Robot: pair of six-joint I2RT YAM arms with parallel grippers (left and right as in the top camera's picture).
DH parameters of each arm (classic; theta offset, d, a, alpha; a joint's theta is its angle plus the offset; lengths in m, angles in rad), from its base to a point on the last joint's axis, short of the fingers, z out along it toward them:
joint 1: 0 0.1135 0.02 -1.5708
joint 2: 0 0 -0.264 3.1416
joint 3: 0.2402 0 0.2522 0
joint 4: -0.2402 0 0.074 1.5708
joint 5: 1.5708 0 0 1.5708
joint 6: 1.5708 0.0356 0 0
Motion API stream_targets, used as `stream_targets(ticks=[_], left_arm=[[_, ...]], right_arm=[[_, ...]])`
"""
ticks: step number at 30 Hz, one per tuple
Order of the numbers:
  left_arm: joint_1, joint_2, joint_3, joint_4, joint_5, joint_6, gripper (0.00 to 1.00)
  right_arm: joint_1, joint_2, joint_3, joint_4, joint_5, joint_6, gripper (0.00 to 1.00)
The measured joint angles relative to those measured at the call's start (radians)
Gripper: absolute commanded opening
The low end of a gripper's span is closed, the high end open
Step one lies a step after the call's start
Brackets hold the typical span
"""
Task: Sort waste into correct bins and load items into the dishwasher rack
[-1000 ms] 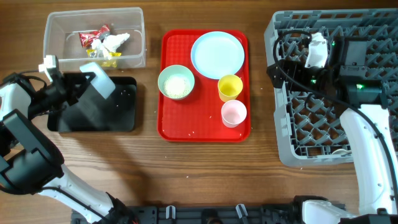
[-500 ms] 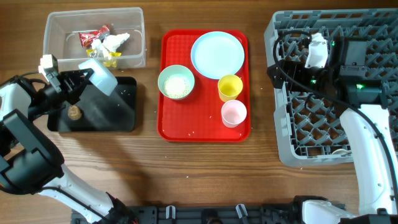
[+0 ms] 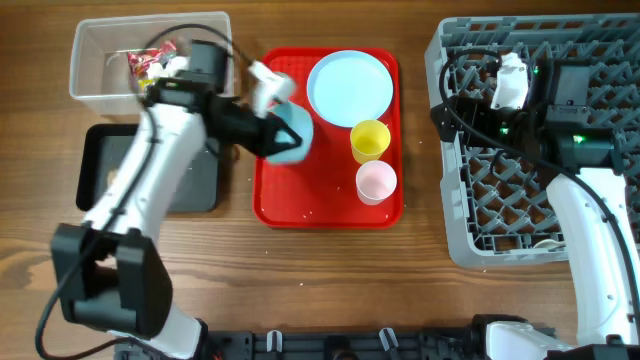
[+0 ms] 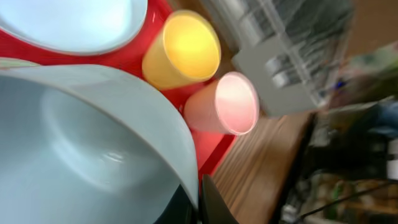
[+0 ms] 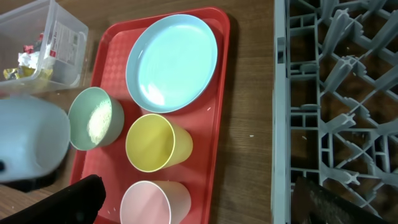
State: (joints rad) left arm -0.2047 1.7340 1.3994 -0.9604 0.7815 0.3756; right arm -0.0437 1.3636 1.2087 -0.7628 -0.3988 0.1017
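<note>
**The left arm (image 3: pixel 150 175) has been swung from the black tray (image 3: pixel 92 150) over to the red tray (image 3: pixel 320 200).**

Overhead, a light-blue bowl (image 3: pixel 292 137) is clamped in the left gripper (image 3: pixel 268 133) above the red tray. From the left wrist, the bowl's rim is seen gripped near the yellow cup (image 4: pixel 183 50) and the pink cup (image 4: pixel 227 102). From the right wrist, the right gripper (image 5: pixel 199 199) is spread wide and empty beside the rack (image 5: pixel 336 93).

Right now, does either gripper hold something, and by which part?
The left gripper holds a light-blue bowl by its rim; the right gripper is open, empty.

A brown wood-grain table (image 3: pixel 330 280) fills the background under even light.
</note>
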Motion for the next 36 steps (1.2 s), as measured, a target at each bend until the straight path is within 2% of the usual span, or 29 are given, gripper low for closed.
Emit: stream_targets(ticks=[1,3,6,9,11,12,13,15,17,19,21,23,25,27,29,32,33,35,36], left_arm=[[-0.023,0.0,0.0,0.0,-0.025,-0.019,0.04],[-0.191,0.001,0.0,-0.024,-0.218,-0.066,0.04],[-0.343,0.014,0.0,-0.013,-0.37,-0.12,0.04],[-0.411,0.089,0.001,0.001,-0.512,-0.18,0.04],[-0.417,0.153,0.001,0.001,-0.542,-0.195,0.04],[-0.417,0.176,0.001,0.001,-0.552,-0.198,0.1],[-0.417,0.195,0.001,0.0,-0.56,-0.199,0.32],[-0.418,0.208,0.001,-0.008,-0.566,-0.202,0.62],[-0.423,0.216,0.001,-0.023,-0.573,-0.21,0.71],[-0.43,0.217,0.01,-0.073,-0.575,-0.212,0.73],[-0.432,0.217,0.071,-0.147,-0.575,-0.213,0.84],[-0.429,0.21,0.147,-0.133,-0.594,-0.217,0.88],[-0.406,0.188,0.199,-0.012,-0.651,-0.23,0.85],[-0.347,0.183,0.215,0.14,-0.704,-0.257,0.74],[-0.277,0.211,0.218,0.24,-0.733,-0.292,0.68],[-0.214,0.315,0.219,0.274,-0.756,-0.315,0.61],[-0.212,0.347,0.219,0.273,-0.758,-0.319,0.56],[-0.215,0.381,0.219,0.272,-0.758,-0.326,0.34],[-0.215,0.386,0.219,0.269,-0.758,-0.333,0.28]], right_arm=[[0.0,0.0,0.0,0.0,0.0,0.0,1.0],[0.0,0.0,0.0,0.0,0.0,0.0,1.0],[0.0,0.0,0.0,-0.001,0.0,0.0,1.0],[0.0,0.0,0.0,-0.001,0.0,0.0,1.0],[0.0,0.0,0.0,-0.001,0.0,0.0,1.0],[0.0,0.0,0.0,-0.001,0.0,0.0,1.0],[0.0,0.0,0.0,-0.001,0.0,0.0,1.0],[0.0,0.0,0.0,-0.001,0.0,0.0,1.0],[0.0,0.0,0.0,-0.001,0.0,0.0,1.0],[0.0,0.0,0.0,-0.001,0.0,0.0,1.0],[0.0,0.0,0.0,-0.002,0.0,0.0,1.0],[0.0,0.0,0.0,-0.001,0.0,0.0,1.0],[0.0,0.0,0.0,0.0,0.0,0.0,1.0],[0.0,0.0,0.0,-0.002,0.0,0.0,1.0],[0.0,0.0,0.0,-0.004,0.0,0.0,1.0],[0.0,0.001,0.0,-0.008,0.0,0.0,1.0],[0.0,0.001,0.0,-0.008,0.0,0.0,1.0],[0.0,0.001,0.0,-0.008,0.0,0.0,1.0],[0.0,0.001,0.0,-0.008,0.0,0.0,1.0]])
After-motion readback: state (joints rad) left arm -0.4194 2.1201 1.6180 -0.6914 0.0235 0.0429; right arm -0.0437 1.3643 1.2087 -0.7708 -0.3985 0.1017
